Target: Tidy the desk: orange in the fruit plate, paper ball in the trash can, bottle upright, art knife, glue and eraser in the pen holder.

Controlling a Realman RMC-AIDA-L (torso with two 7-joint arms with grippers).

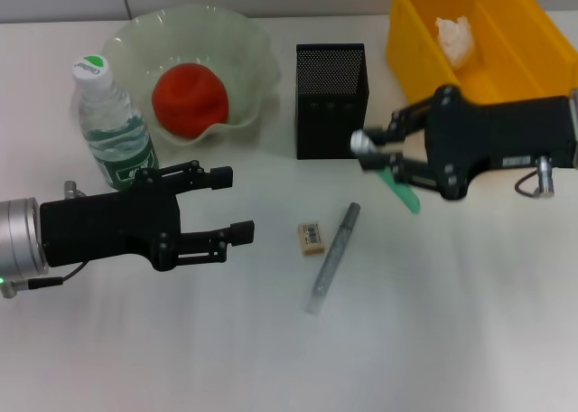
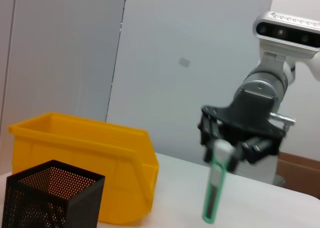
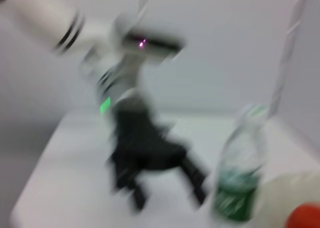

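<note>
Beside the pen holder, the right tool holds the glue cap-up, tilted.

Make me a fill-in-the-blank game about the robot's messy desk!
1. The orange sits in the ____.
2. The right gripper holds the ____.
3. The paper ball lies in the ____ trash can.
4. The eraser lies beside the art ____.

Missing words: fruit plate; glue; yellow; knife.

Bright even light, soft shadows, head view sharp, right wrist view motion-blurred
</note>
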